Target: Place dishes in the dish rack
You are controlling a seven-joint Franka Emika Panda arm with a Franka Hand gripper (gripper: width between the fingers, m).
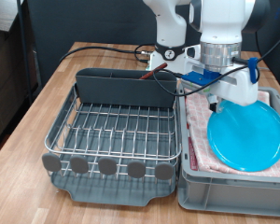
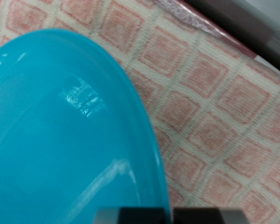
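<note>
The light-blue plate point(image 1: 247, 135) lies tilted in the grey bin point(image 1: 215, 191), on its pink checkered cloth point(image 2: 224, 103), just beside the wire dish rack point(image 1: 112, 131); the gripper point(image 1: 224, 91) grips the plate's upper rim; its fingers are closed on it; the plate looks stiff, glossy, likely slippery, so the thin rim seems the best hold.

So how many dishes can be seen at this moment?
1: the light-blue plate, tilted in the cloth-lined bin at the exterior view's right, just under the claw. A cup or spoon may be hidden; the wire rack holds no plates.
</note>
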